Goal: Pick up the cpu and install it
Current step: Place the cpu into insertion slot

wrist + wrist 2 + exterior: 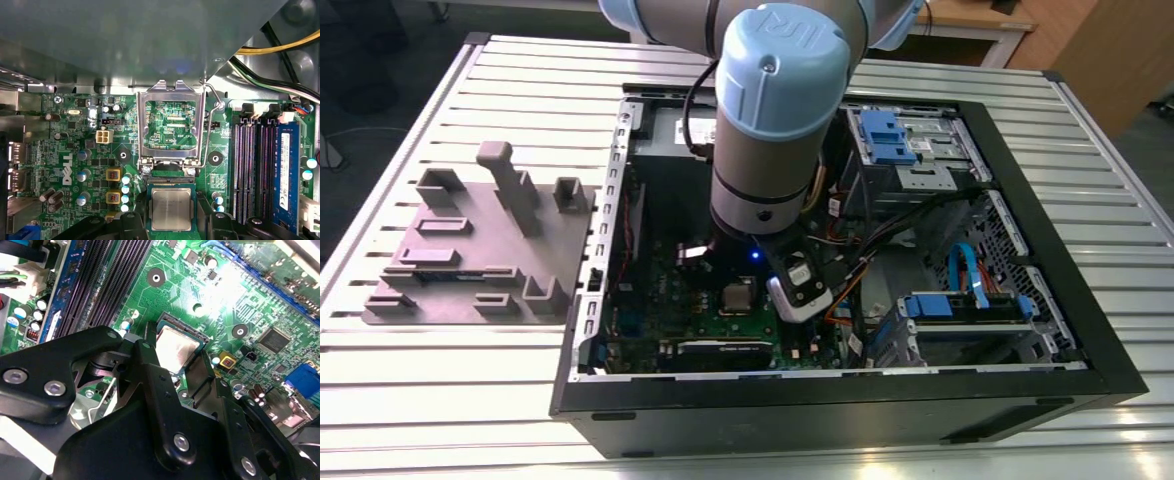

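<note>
The cpu (171,209) is a small square chip with a pale silvery top, held just above its socket on the green motherboard (75,150). My gripper (175,223) is closed on it, with one black finger (132,223) on each side of the chip. In the second wrist view the cpu (175,347) lies between the black fingers (150,355) of the gripper (177,349). The socket's metal load plate (171,95) stands flipped open, its wire lever (210,125) raised beside it. In the exterior view the arm (767,130) reaches down into the open computer case (854,390).
A grey metal box (125,40) overhangs the board just beyond the open load plate. Memory slots (255,170) run beside the socket, and yellow and black cables (280,50) hang nearby. Blue drive brackets (967,305) fill one end of the case. A grey fixture block (480,250) lies on the slatted table.
</note>
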`<action>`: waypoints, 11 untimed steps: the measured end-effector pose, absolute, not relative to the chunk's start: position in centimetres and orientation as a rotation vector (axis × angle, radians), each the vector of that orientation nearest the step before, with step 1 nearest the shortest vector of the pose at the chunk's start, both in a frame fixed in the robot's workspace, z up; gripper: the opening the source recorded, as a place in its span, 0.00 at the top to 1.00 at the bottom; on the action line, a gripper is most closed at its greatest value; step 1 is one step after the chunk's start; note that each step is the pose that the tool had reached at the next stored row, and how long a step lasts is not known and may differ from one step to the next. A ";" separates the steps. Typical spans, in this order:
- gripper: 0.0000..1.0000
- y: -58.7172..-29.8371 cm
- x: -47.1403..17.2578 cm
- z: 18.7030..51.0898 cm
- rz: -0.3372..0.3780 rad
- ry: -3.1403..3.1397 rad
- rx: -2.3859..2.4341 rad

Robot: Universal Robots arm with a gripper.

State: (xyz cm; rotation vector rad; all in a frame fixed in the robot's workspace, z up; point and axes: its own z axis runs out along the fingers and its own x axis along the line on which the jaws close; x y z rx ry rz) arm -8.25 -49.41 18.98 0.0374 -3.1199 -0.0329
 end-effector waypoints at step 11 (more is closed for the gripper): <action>0.53 -49.5 -8.3 19.1 -0.032 -3.120 0.025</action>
